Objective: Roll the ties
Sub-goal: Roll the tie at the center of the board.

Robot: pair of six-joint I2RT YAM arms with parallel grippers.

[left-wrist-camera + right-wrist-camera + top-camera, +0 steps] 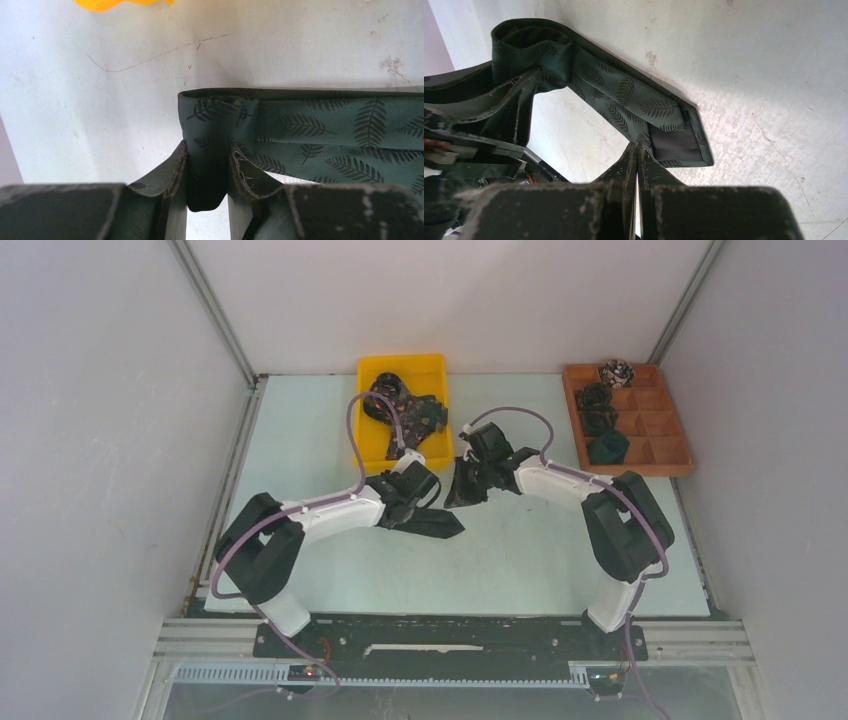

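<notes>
Both arms meet mid-table here, over the pale green tabletop point(300, 440), a bit in front of the yellow plastic bin point(432, 362). Held in the left gripper is a dark green fabric necktie point(320, 135) with a darker fern-leaf print.

The left gripper point(207, 167) is clamped on a folded-over bit of the tie. The fabric bunches up between its fingers, with a loop poking out past the tips.

The right gripper point(637, 152) has its fingers pressed flat together near the tie's lower edge, beside the pointed end with the black lining. It's empty, clear of the tie. The rest of the tie lies on the table.

The bin holds a tangle of loose dark ties point(405, 410). Over on the right there's a brown wooden divided tray point(664, 426) with a few rolled-up ties point(606, 447) in its left-hand compartments.
</notes>
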